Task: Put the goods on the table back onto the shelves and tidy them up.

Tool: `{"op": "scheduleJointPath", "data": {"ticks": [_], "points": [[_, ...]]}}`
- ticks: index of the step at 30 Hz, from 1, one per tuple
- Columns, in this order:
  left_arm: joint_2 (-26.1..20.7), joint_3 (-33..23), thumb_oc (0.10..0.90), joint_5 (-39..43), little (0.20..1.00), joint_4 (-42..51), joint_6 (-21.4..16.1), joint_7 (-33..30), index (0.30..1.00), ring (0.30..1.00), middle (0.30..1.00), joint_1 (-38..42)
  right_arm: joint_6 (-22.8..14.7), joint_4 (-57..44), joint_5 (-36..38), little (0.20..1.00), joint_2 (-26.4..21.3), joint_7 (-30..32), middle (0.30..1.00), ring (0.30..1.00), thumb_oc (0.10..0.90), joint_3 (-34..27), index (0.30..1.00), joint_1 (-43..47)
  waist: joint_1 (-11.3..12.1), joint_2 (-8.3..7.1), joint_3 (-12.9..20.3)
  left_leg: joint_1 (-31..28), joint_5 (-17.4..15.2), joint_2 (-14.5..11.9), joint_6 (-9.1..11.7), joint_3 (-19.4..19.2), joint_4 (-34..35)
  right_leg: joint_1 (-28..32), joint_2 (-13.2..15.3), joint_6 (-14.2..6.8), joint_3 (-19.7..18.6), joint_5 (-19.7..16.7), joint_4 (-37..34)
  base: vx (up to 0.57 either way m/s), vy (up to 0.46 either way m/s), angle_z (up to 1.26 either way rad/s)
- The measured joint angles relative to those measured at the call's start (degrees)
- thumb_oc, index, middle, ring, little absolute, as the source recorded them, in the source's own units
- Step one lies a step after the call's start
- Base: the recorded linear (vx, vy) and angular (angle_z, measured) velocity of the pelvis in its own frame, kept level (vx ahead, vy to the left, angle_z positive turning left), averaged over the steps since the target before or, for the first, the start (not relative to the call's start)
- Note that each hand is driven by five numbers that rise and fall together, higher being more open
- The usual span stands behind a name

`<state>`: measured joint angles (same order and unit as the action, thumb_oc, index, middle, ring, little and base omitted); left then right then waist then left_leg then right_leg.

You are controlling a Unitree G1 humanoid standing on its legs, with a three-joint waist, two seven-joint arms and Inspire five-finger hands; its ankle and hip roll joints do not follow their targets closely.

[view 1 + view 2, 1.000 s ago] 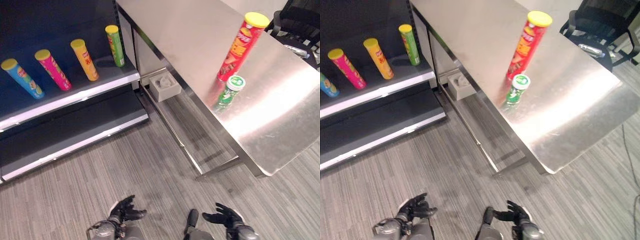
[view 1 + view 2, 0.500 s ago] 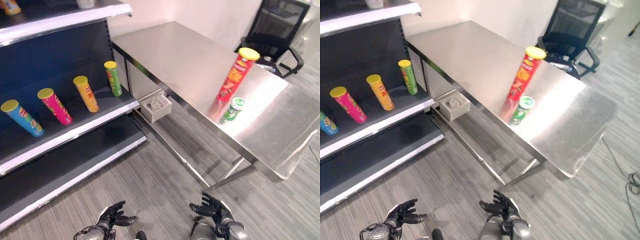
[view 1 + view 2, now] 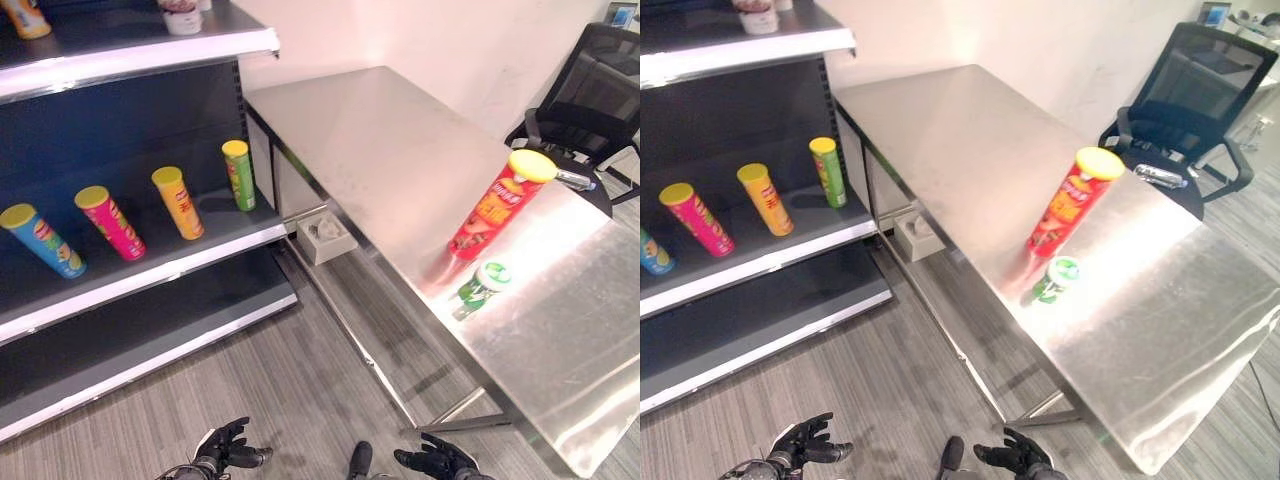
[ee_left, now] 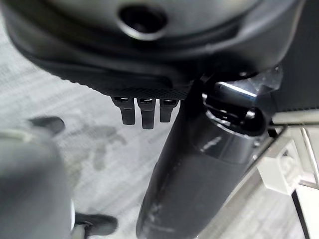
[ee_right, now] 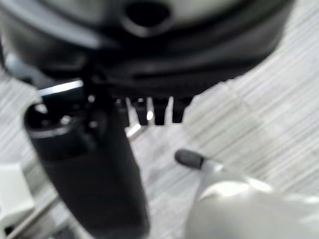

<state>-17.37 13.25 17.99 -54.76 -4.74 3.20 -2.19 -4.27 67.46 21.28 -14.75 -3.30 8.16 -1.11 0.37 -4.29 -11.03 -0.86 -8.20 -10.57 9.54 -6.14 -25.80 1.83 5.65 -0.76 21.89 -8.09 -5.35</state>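
A tall red can with a yellow lid (image 3: 496,205) stands upright on the steel table (image 3: 380,150). A short green can with a white lid (image 3: 480,285) stands just in front of it. Both hands hang low over the floor, far below the table, holding nothing. My left hand (image 3: 222,447) has its fingers spread and relaxed. My right hand (image 3: 435,462) also shows loose, straight fingers. In the left wrist view the thumb (image 4: 199,164) and fingers (image 4: 142,109) stick out over grey floor.
A dark shelf unit (image 3: 150,262) stands at the left, holding a green can (image 3: 238,175), an orange can (image 3: 178,202), a pink can (image 3: 110,222) and a blue can (image 3: 42,240). A white box (image 3: 322,236) sits under the table. A black office chair (image 3: 585,100) stands behind it.
The camera has tilted and shifted, so the whole scene moved. Both hands sit lower at the picture's edge, still empty with fingers spread.
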Motion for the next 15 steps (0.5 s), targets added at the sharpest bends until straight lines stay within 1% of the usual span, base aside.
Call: {"op": "scheduleJointPath", "data": {"ticks": [1, 2, 3, 4, 5, 6, 7, 8, 9, 10, 11, 12, 13, 14, 15], "points": [[0.11, 0.05, 0.800, 0.01, 0.900, 0.63, 0.02, 0.08, 0.900, 0.900, 0.900, 0.38, 0.04, 1.19, 0.00, 0.900, -0.37, 0.06, 0.900, 0.900, 0.800, 0.16, 0.900, -0.12, 0.04, 0.41, -0.02, 0.72, -0.12, -0.78, 0.51, 0.28, 1.05, 0.28, -0.27, 0.55, 0.04, 0.52, -0.03, 0.05, 0.101, -0.03], [0.18, 0.13, 0.800, 0.00, 0.900, 1.23, 0.01, 0.13, 0.900, 0.900, 0.900, 0.55, -0.12, 2.29, -0.02, 0.900, -0.60, 0.08, 0.900, 0.900, 0.800, -0.05, 0.900, -0.19, -0.65, 0.46, -0.09, 1.10, 0.07, -1.59, 0.77, -0.36, 3.94, 0.09, -0.42, 0.54, 0.12, 0.87, -0.05, 0.04, 0.140, 0.03], [0.31, 0.15, 0.800, 0.00, 0.900, 1.45, -0.03, 0.15, 0.900, 0.900, 0.900, 0.79, -0.13, 3.18, -0.05, 0.900, -0.81, 0.07, 0.900, 0.900, 0.800, -0.41, 0.900, -0.05, -1.30, 0.49, -0.11, 1.00, 0.47, -2.52, 1.08, -1.50, 8.61, -0.28, -0.54, 0.40, 0.17, 1.15, -0.05, 0.03, 0.169, 0.00], [0.82, 0.38, 0.800, -0.06, 0.900, 0.87, -0.02, 0.25, 0.900, 0.900, 0.900, 1.93, -0.12, 4.40, -0.11, 0.900, -1.10, 0.11, 0.900, 0.900, 0.800, -1.67, 0.900, -0.05, -1.85, 1.12, -0.34, 0.33, 2.08, -2.43, 1.60, -2.10, 18.42, -0.90, -0.68, -0.20, -0.90, 1.40, -0.04, 0.03, 0.183, -0.33], [1.20, 0.58, 0.800, -0.06, 0.900, 0.53, 0.01, 0.22, 0.900, 0.900, 0.900, 2.48, 0.09, 4.87, -0.25, 0.900, -1.60, 0.21, 0.900, 0.900, 0.800, -2.60, 0.900, 0.06, -1.79, 1.61, -0.62, -0.61, 3.82, -1.90, 0.89, -1.81, 26.19, -1.81, -0.71, -0.81, -2.82, 1.13, -0.05, 0.04, 0.169, -0.69], [1.27, 1.39, 0.800, -0.07, 0.900, 0.52, 0.00, 0.18, 0.900, 0.900, 0.900, 2.90, -0.04, 4.91, -0.51, 0.900, -2.19, 0.31, 0.900, 0.900, 0.800, -2.64, 0.900, 0.08, -1.95, 2.50, -1.14, -1.00, 5.65, -1.12, -0.03, 0.07, 31.54, -2.54, -0.68, -1.75, -4.83, 0.82, -0.45, 0.06, 0.169, -0.93], [1.38, 2.09, 0.800, -0.10, 0.900, 0.13, -0.01, 0.19, 0.900, 0.900, 0.900, 3.35, -0.06, 5.39, -0.75, 0.900, -2.67, 0.33, 0.900, 0.900, 0.800, -2.93, 0.900, 0.28, -2.43, 3.29, -1.51, -0.57, 6.46, -0.21, -0.53, 0.69, 31.47, -2.94, -0.87, -1.93, -6.01, 0.69, -0.44, 0.08, 0.260, -1.41], [1.81, 2.26, 0.800, -0.11, 0.900, -1.34, 0.08, 0.09, 0.900, 0.900, 0.900, 3.18, 0.11, 6.40, -0.80, 0.900, -2.74, 0.47, 0.900, 0.900, 0.800, -3.79, 0.900, 0.62, -2.39, 3.82, -1.65, -2.16, 10.98, 0.06, -1.29, -0.14, 31.41, -3.41, -0.68, -2.26, -8.12, 0.12, -0.45, 0.06, 0.218, -1.33], [1.79, 2.22, 0.800, -0.11, 0.900, -1.54, 0.18, 0.02, 0.900, 0.900, 0.900, 2.95, 0.03, 6.42, -0.70, 0.900, -2.38, 0.44, 0.900, 0.900, 0.800, -5.04, 0.900, 0.12, -2.81, 3.45, -1.65, -2.89, 11.63, 0.69, -1.58, -1.57, 31.46, -3.44, 0.17, -2.57, -7.78, -0.09, -0.45, 0.05, 0.243, -1.34], [1.72, 2.15, 0.800, -0.11, 0.900, -1.51, 0.17, 0.04, 0.900, 0.900, 0.900, 2.38, -0.05, 6.28, -0.61, 0.900, -1.68, 0.53, 0.900, 0.900, 0.800, -7.61, 0.900, -0.75, -3.23, 3.11, -1.59, -3.68, 11.18, 1.85, -2.40, -3.28, 31.46, -3.31, 1.76, -3.03, -7.38, -0.03, -0.45, 0.04, 0.206, -0.69], [1.71, 2.07, 0.800, -0.10, 0.900, -1.47, 0.12, 0.09, 0.900, 0.900, 0.900, 2.51, 0.15, 6.25, -0.25, 0.900, -1.51, 0.94, 0.900, 0.900, 0.800, -7.84, 0.900, -2.19, -4.06, 2.80, -1.50, -4.07, 10.66, 2.81, -3.03, -4.11, 31.47, -3.26, 2.98, -4.57, -6.35, 0.29, -0.45, 0.05, 0.262, -0.48], [1.63, 1.57, 0.800, -0.09, 0.900, -1.45, 0.03, 0.10, 0.900, 0.900, 0.900, 2.63, 0.72, 6.31, 0.24, 0.900, -1.41, 0.99, 0.900, 0.900, 0.800, -9.03, 0.900, -3.86, -4.56, 2.30, -1.34, -4.60, 10.47, 3.90, -3.64, -4.54, 31.42, -3.22, 3.63, -5.05, -6.08, -0.15, -0.38, 0.03, 0.177, -0.30], [1.47, 0.57, 0.800, -0.09, 0.900, -1.34, 0.05, 0.23, 0.900, 0.900, 0.900, 2.47, 1.32, 6.35, 2.24, 0.900, -0.93, 0.83, 0.900, 0.900, 0.800, -15.58, 0.900, -5.22, -5.32, 1.60, -1.15, -5.26, 10.21, 4.90, -4.35, -5.66, 31.44, -3.37, 4.42, -5.69, -8.04, -2.09, 0.03, 0.05, 0.133, -0.58], [0.79, -1.02, 0.800, -0.05, 0.900, -1.38, 0.04, 0.22, 0.900, 0.900, 0.900, 1.08, 1.42, 6.66, 6.20, 0.900, -1.67, 2.09, 0.900, 0.900, 0.800, -24.22, 0.900, -5.73, -5.60, 1.91, -1.06, -6.26, 9.55, 5.49, -4.84, -7.68, 31.43, -3.16, 5.17, -6.14, -9.76, -2.99, 0.02, 0.06, 0.109, -0.56], [-0.21, -1.16, 0.800, -0.05, 0.900, -1.47, 0.20, 0.14, 0.900, 0.900, 0.900, 0.63, 1.36, 6.22, 8.15, 0.900, -3.21, 2.95, 0.900, 0.900, 0.800, -25.31, 0.900, -7.08, -6.69, 1.69, -0.99, -6.97, 9.02, 5.86, -5.09, -7.89, 31.44, -2.77, 5.23, -6.28, -9.69, -2.94, 0.01, 0.06, 0.109, -0.46]]}}
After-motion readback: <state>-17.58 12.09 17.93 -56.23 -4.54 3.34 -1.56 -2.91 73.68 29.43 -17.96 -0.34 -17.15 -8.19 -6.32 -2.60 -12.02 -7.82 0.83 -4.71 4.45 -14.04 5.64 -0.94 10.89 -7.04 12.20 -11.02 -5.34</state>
